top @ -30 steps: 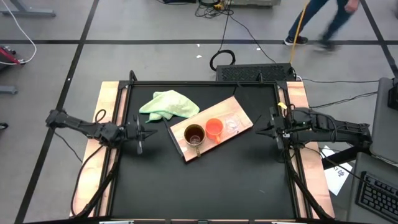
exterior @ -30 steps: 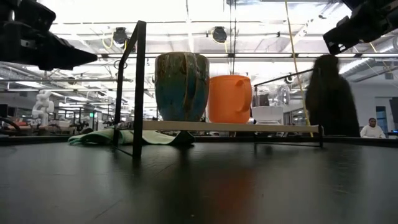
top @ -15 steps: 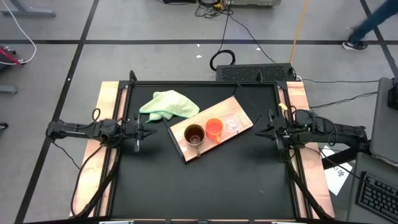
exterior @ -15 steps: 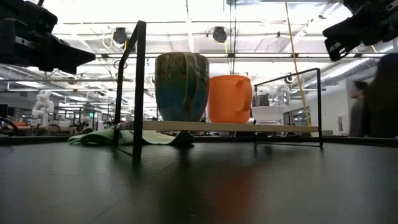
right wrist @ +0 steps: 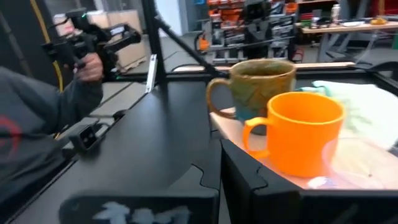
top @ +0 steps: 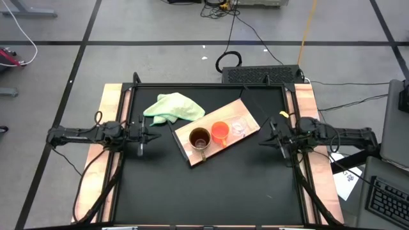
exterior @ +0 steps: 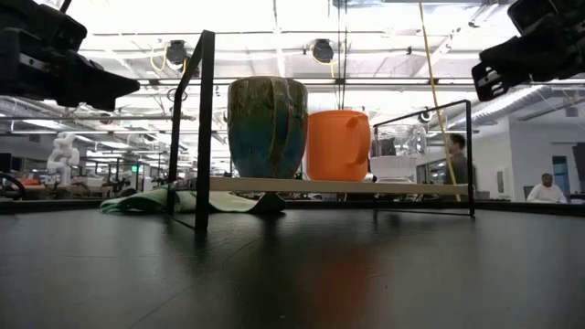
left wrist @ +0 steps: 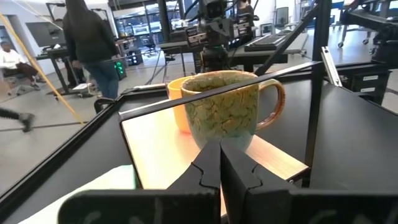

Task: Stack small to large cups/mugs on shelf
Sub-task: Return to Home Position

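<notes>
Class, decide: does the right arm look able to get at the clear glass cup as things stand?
Probably yes: the clear glass cup stands at the shelf end nearest the right arm, just inside the raised black end frame; the orange cup sits beyond.

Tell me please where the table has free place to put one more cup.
Widest bare patch: the black table on the shelf's side away from the green cloth, between left hand and right hand. The table corner beyond the shelf's glass cup end is also bare. Crowded: the shelf itself, where mug, orange cup and glass cup stand in a row.
</notes>
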Robot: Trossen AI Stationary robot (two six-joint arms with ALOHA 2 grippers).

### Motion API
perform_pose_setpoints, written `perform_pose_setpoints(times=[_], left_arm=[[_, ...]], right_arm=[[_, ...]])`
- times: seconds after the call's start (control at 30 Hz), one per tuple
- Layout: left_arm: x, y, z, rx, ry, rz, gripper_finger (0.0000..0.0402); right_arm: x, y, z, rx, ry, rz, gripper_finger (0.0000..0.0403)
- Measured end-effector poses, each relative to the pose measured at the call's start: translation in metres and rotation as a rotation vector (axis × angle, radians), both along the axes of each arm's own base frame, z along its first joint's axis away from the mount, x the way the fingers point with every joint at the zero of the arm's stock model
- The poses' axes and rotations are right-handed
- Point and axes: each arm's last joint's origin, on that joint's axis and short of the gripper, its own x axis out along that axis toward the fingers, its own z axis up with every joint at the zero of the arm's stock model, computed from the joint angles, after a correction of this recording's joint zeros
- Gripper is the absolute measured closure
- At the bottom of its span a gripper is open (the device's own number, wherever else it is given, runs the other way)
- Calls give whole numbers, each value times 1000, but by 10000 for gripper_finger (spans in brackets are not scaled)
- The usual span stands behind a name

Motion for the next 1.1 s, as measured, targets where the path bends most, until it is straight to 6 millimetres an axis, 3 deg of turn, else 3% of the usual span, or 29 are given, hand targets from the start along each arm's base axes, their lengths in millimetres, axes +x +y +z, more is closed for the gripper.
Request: perform_pose_setpoints(times=[1.1], left_arm=[[-5, -2, 13, -55, 61, -75, 400]], right_arm=[[-1, 18, 3, -95, -88, 195, 403]])
